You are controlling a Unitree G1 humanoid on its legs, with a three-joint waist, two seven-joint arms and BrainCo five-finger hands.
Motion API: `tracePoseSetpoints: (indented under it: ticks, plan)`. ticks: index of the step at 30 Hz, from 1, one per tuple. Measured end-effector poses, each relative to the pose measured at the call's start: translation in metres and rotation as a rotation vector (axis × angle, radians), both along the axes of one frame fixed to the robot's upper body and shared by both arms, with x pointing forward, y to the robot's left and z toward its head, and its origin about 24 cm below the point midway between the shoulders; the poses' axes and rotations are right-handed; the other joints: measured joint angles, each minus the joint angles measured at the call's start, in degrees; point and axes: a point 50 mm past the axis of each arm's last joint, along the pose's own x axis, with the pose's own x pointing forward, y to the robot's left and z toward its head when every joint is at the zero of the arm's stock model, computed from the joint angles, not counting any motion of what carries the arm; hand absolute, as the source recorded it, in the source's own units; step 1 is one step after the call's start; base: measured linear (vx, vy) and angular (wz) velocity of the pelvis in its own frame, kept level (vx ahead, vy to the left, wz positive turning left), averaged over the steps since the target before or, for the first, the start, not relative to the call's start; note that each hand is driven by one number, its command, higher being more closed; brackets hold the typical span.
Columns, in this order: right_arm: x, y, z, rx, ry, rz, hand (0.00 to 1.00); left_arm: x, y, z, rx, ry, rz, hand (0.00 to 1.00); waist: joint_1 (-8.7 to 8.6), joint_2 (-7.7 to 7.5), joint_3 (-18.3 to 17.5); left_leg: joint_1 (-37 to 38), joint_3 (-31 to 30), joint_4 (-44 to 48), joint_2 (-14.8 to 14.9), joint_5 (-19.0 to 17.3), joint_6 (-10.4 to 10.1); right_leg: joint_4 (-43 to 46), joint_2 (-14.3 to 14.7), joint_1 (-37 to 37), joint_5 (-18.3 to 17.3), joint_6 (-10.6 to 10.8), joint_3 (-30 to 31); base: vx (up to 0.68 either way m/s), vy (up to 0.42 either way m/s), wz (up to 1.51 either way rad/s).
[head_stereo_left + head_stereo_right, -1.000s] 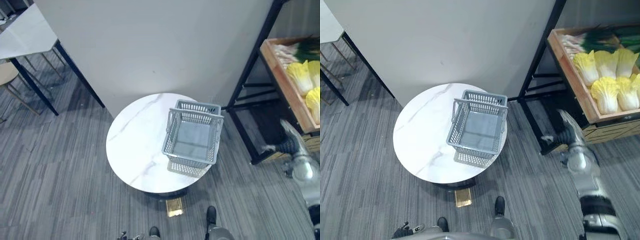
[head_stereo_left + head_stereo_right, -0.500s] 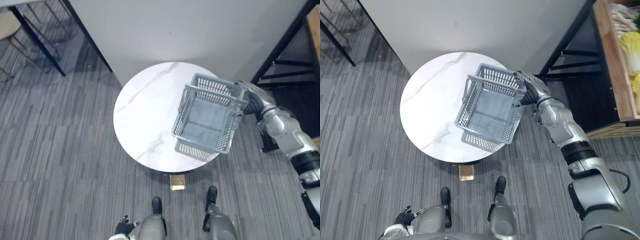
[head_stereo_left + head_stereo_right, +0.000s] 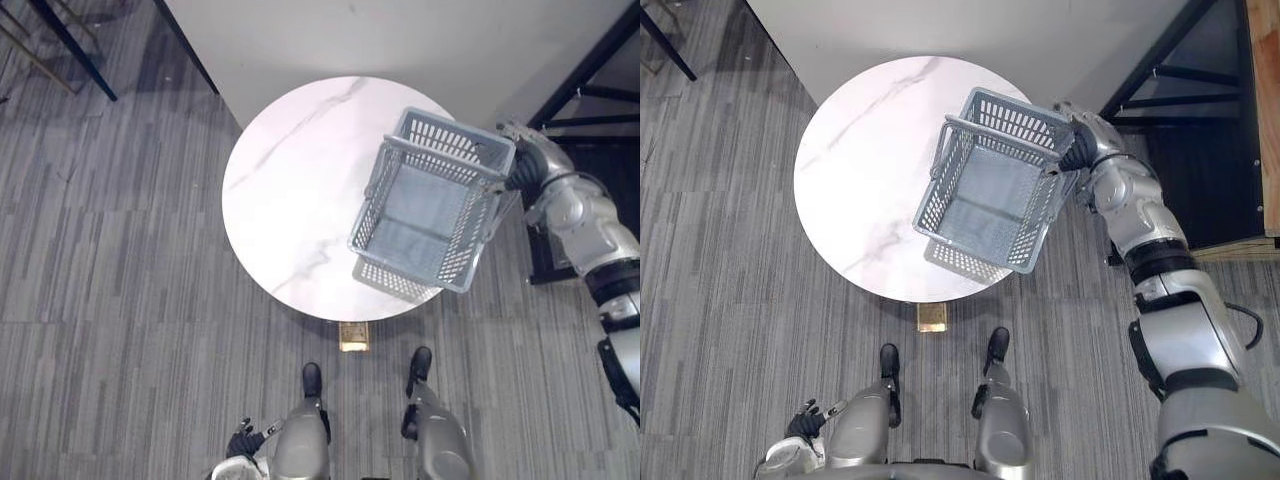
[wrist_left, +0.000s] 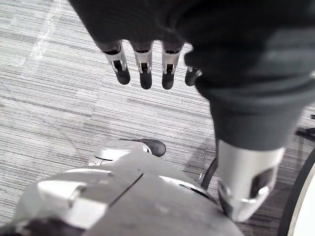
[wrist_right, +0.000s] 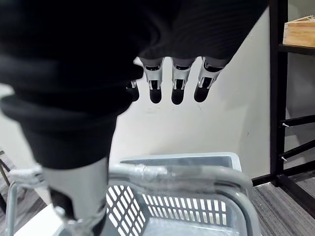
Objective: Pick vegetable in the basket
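The right hand (image 3: 1076,135) wants its fingers hooked properly round the handle (image 5: 182,171) before the empty basket (image 3: 990,190), askew over the right edge of the round table (image 3: 855,180), goes to the vegetables. That arm reaches forward to the basket's far corner. As far as I can tell its fingers are straight, thumb beside the handle, while the left hand (image 4: 147,69) hangs low, fingers relaxed.

My fingers (image 5: 177,78) are silver with dark tips; behind them sit dark ribbed covers (image 5: 74,59), then jointed silver-grey arms (image 3: 1140,215).
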Motion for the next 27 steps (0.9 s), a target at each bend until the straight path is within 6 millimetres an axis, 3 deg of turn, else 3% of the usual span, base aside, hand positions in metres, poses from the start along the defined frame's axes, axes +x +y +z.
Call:
tracePoseSetpoints:
  ticks: [10, 23, 24, 27]
  plan:
    - [0.006, -0.004, 0.022, 0.045, -0.033, -0.042, 0.00, 0.012, 0.002, 0.004, -0.004, -0.031, 0.010, 0.00, 0.18, 0.12, 1.4, -2.2, -0.6, 0.0, -0.1, 0.5, 0.2, 0.0, -0.1, -1.8, 0.5, -0.5, 0.0, 0.00, 0.002, 0.02]
    - [0.012, 0.005, 0.013, 0.094, -0.009, -0.037, 0.00, 0.024, -0.001, 0.008, 0.025, -0.055, -0.030, 0.00, 1.36, 0.81, 2.8, -4.1, -2.4, -0.1, -0.1, 1.2, 0.0, 0.0, 0.0, -2.8, 0.5, -0.5, -0.5, 0.00, 0.008, 0.05]
    - [0.012, 0.006, 0.011, 0.097, -0.003, -0.036, 1.00, 0.024, -0.001, 0.008, 0.025, -0.055, -0.034, 0.00, 1.39, 0.82, 2.8, -4.2, -2.5, -0.1, -0.1, 1.2, 0.0, 0.0, 0.0, -2.8, 0.5, -0.5, -0.5, 0.02, 0.006, 0.05]
    - [0.015, 0.012, 0.004, 0.111, 0.016, -0.027, 1.00, 0.026, -0.001, 0.008, 0.031, -0.057, -0.043, 0.00, 1.49, 0.82, 2.8, -4.2, -2.6, -0.1, -0.1, 1.2, 0.0, 0.0, 0.0, -2.8, 0.5, -0.5, -0.5, 0.00, 0.000, 0.00]
